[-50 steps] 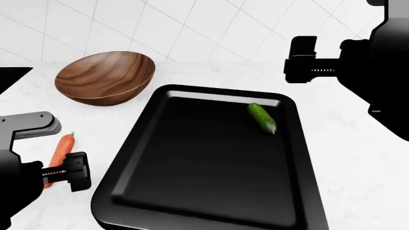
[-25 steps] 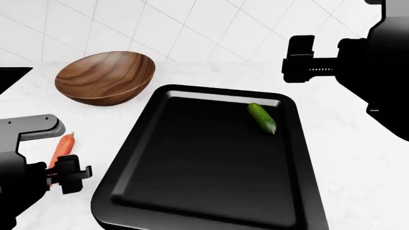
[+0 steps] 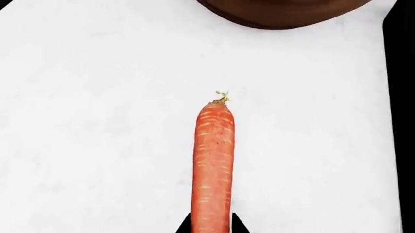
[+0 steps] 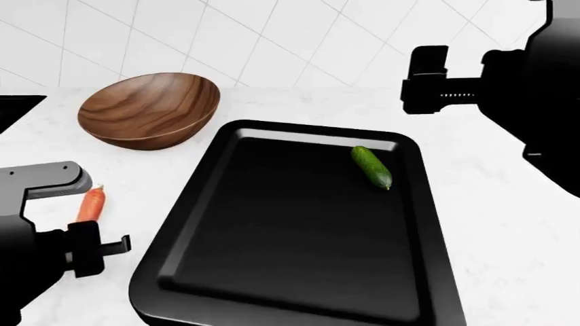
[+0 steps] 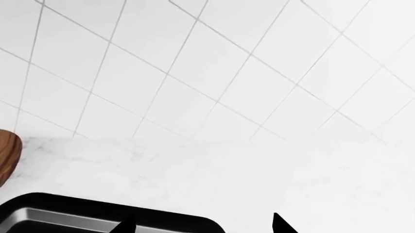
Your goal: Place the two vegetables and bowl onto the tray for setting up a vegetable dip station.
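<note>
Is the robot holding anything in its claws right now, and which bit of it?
Not for sure. The left gripper sits around the tip end of the slim orange carrot, but a closed grip cannot be told. The right gripper holds nothing.

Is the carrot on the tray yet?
No, the carrot lies on the white counter beside the tray, at the left gripper; only the cucumber is on the tray.

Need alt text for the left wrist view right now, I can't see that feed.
An orange carrot lies lengthwise on the white countertop, its small green stem end pointing away from the camera, with the left gripper straddling its near end, a dark fingertip on either side. The wooden bowl shows beyond the carrot and the black tray along one side.
</note>
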